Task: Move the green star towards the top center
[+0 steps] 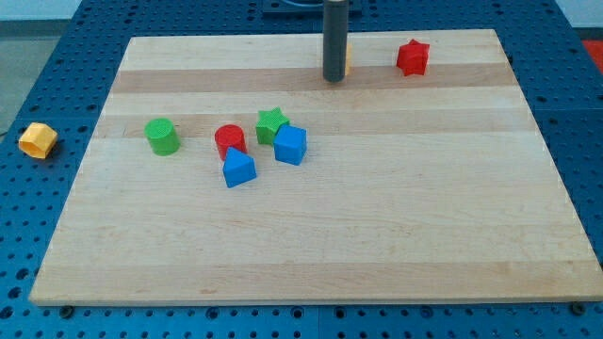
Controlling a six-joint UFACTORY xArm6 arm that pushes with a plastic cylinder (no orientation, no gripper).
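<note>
The green star [271, 123] sits left of the board's middle, touching the blue cube [291, 145] at its lower right and close to the red cylinder [230, 140] at its left. My tip [334, 79] rests on the board near the view's top centre, well above and to the right of the green star. An orange block [347, 59] is mostly hidden behind the rod; its shape cannot be made out.
A blue triangular block [238, 169] lies below the red cylinder. A green cylinder [162, 136] stands further left. A red star [413, 57] sits at the top right. A yellow hexagonal block [39, 139] lies off the wooden board [396, 226] at the left.
</note>
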